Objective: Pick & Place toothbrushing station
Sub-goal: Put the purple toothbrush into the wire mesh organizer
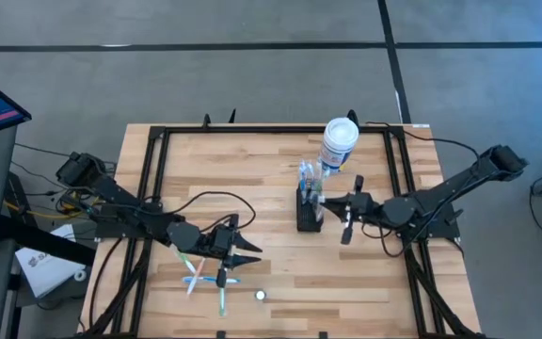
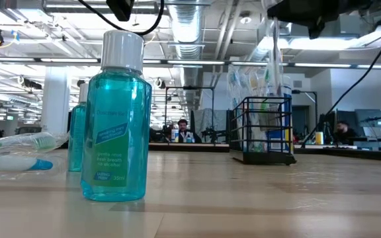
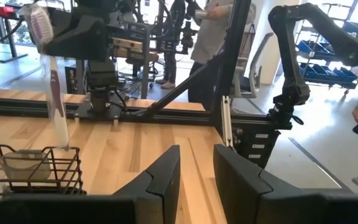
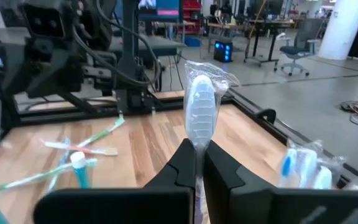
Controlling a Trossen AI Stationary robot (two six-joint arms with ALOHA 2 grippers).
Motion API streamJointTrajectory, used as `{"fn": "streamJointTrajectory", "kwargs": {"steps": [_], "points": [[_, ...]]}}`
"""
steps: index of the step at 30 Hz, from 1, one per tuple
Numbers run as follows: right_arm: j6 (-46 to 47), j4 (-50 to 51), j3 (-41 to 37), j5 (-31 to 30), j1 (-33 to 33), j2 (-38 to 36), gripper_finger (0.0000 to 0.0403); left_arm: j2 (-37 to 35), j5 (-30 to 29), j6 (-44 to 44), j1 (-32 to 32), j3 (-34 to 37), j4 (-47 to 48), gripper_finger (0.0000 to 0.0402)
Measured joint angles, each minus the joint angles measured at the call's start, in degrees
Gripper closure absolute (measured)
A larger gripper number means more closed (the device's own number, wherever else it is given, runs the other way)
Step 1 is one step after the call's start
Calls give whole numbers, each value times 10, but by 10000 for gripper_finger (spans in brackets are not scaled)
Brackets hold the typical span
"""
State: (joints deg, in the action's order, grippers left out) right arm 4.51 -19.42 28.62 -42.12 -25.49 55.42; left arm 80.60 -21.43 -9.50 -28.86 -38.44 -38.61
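The toothbrushing station (image 1: 307,217) is a black wire caddy at the table's middle right, upright, with several wrapped brushes in it (image 2: 266,132). My right gripper (image 4: 200,149) hangs beside and above it, shut on a toothbrush in a clear wrapper (image 4: 200,106). That gripper also shows over the caddy (image 3: 36,168) in the left wrist view. My left gripper (image 3: 197,168) stands open with nothing between its fingers, over the near left of the table (image 1: 243,250). My right gripper pinches the wrapped toothbrush between its two fingers just below the head (image 4: 199,144). The fingers come level from the table's right and lie across the brush. The brush stands upright, head up, and its handle (image 3: 58,106) hangs down to the caddy's top rim.
A white canister with a blue label (image 1: 340,143) stands behind the caddy. Loose toothbrushes (image 1: 205,273) lie near the front left. A teal mouthwash bottle (image 2: 116,119) stands near the front edge, a smaller one behind it. Black frame rails (image 1: 149,188) edge the table.
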Motion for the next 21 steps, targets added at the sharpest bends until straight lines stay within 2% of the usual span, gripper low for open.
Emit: {"fn": "streamJointTrajectory", "kwargs": {"steps": [16,21], "points": [[6,-12,-22,-4,2,2,403,0,1,0,0,0,0,311],[10,-17,-22,-4,2,32,403,0,1,0,0,0,1,311]]}}
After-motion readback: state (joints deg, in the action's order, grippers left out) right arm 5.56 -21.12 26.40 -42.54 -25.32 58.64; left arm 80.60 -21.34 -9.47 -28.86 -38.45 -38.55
